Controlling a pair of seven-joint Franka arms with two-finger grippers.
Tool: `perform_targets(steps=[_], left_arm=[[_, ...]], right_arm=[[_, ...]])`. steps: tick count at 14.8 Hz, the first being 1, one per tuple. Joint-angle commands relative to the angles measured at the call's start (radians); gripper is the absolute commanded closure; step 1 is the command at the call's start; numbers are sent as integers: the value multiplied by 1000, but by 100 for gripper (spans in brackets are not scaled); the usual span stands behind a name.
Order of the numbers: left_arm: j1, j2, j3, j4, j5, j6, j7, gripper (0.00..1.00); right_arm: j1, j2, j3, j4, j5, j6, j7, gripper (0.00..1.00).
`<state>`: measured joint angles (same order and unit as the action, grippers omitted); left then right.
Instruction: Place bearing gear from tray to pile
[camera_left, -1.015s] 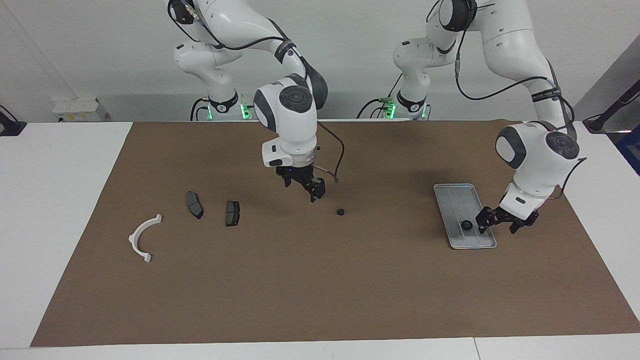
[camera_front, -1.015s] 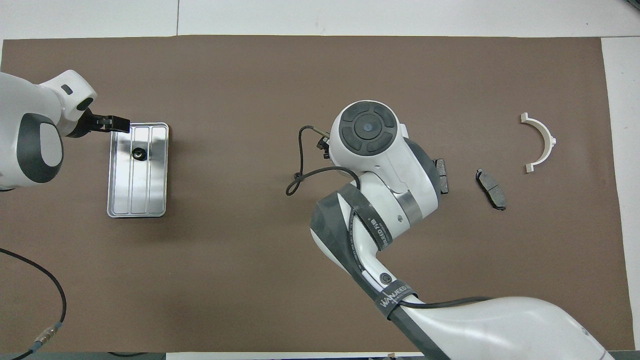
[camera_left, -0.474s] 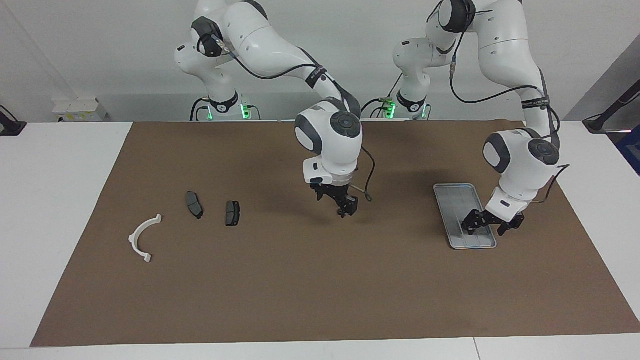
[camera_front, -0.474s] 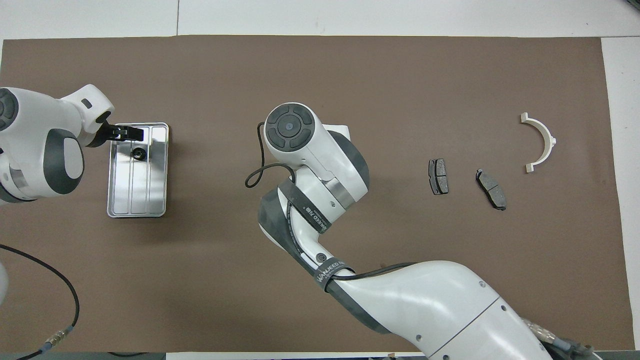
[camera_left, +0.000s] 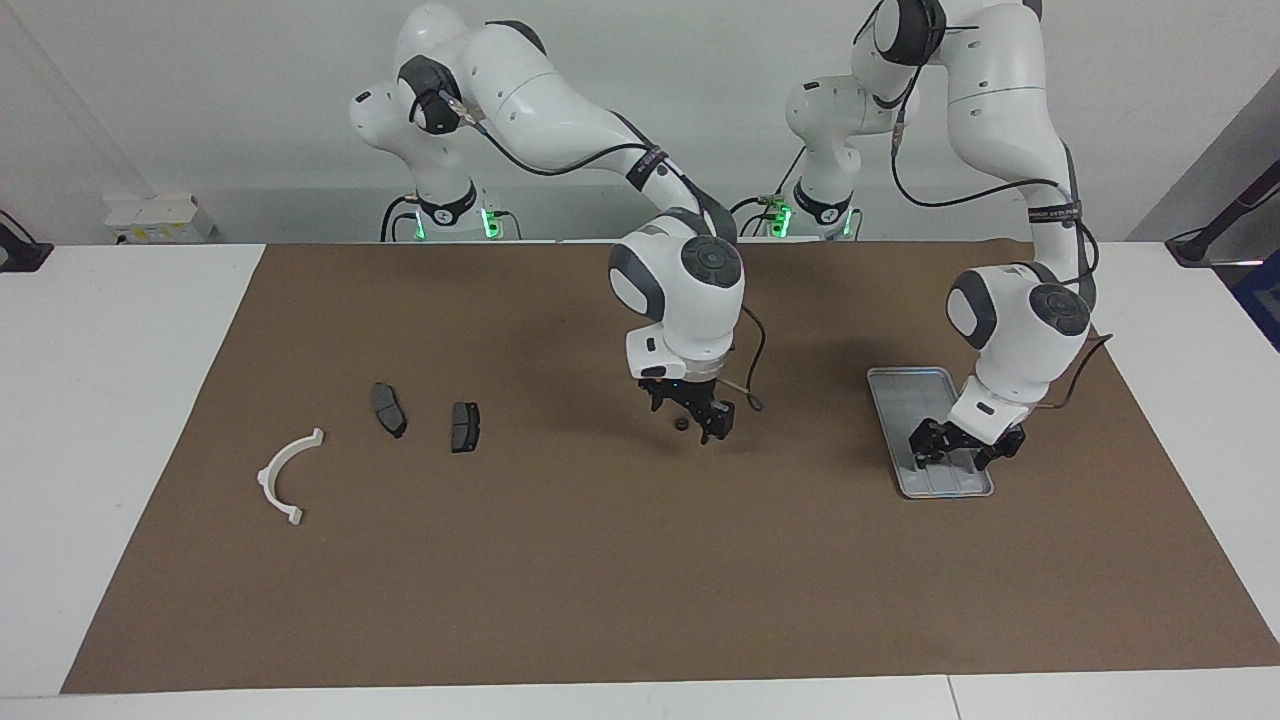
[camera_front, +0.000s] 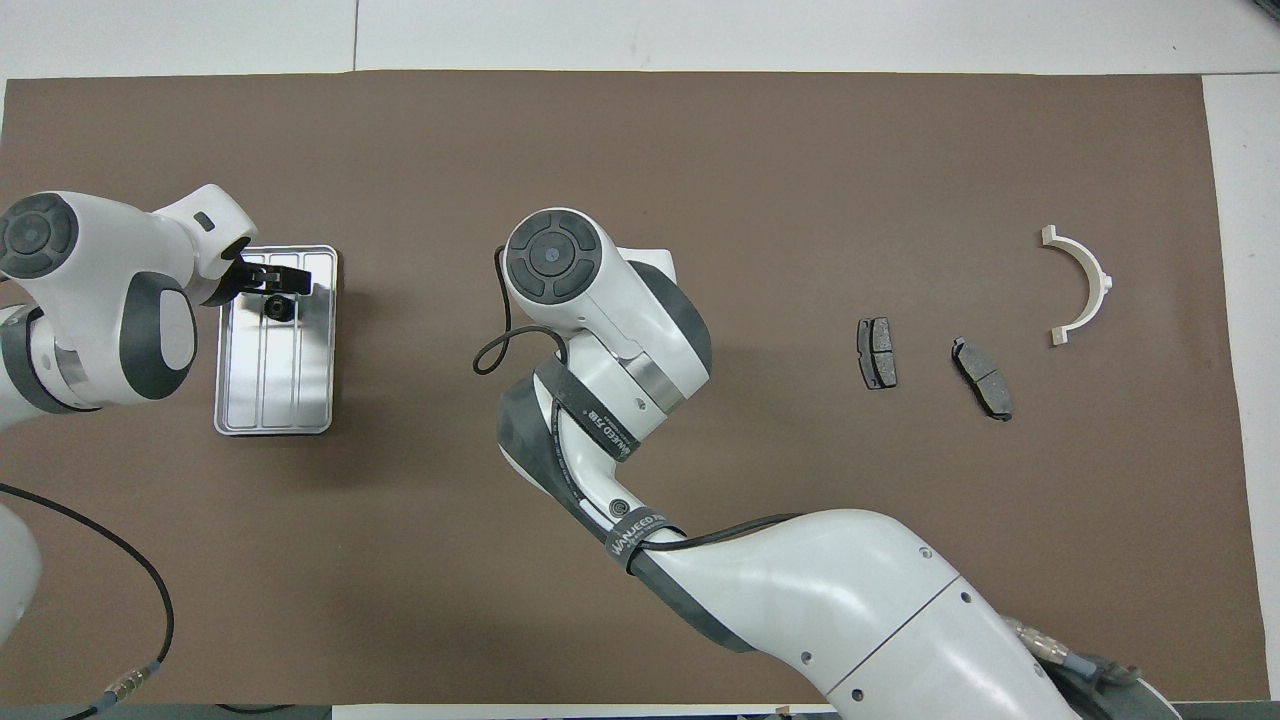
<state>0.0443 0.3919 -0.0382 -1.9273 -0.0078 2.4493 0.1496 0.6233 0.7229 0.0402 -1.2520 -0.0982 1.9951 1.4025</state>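
Note:
The silver ribbed tray (camera_left: 915, 395) (camera_front: 275, 390) lies toward the left arm's end of the mat. In it sits a small black bearing gear (camera_front: 279, 311), which my left gripper hides in the facing view. My left gripper (camera_left: 952, 456) (camera_front: 272, 284) is open and low over that gear. A second black gear (camera_left: 681, 424) lies on the mat mid-table, and my right gripper (camera_left: 700, 420) hangs open just over it; in the overhead view its own wrist hides it. The pile is a white half-ring bracket (camera_left: 285, 475) (camera_front: 1085, 285) and two dark brake pads (camera_left: 388, 408) (camera_front: 982, 364).
A brown mat (camera_left: 640, 580) covers most of the white table. The second brake pad (camera_left: 465, 425) (camera_front: 878, 352) lies between the mid-table gear and the other pile parts. A loose cable loop (camera_front: 500, 345) hangs from the right wrist.
My right arm swung toward the left arm's end, from beside the pads to over the gear on the mat. My left gripper moved from the tray's edge to over the gear in it.

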Motion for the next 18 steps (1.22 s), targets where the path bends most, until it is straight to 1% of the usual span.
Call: perform_targets(steps=[1,5,7,10,12,15,17,18], left_arm=[[-15,-62,14,-41,-15,-49,-10,0],[-11,-99,15,-87,-15,-56,-5,0],[-12,-103,14,-98,-15,-55,-7,0],[-15,-117,14,-136,-15,-50,-12,0],[-15,-122,14,-157,-15,-44,-10,0],[-15,-127,14,-162,-15,-47,-12,0],[-15,-127,14,-162,-15,-41,-12,0],[-15,-125,14,-162,-15,-32,-12,3]], right_arm=[[10,12,1,-17,-12,39,9,1],[19,20,1,-23,-18,71,9,2],[19,18,1,-52,-18,88,3,3],[19,0,1,-130,-17,148,-13,3],[19,-6,1,-136,-17,134,-13,3],[18,-7,1,-136,-15,130,-14,4],[19,-8,1,-136,-15,123,-14,7],[19,-8,1,-136,-15,117,-13,10]])
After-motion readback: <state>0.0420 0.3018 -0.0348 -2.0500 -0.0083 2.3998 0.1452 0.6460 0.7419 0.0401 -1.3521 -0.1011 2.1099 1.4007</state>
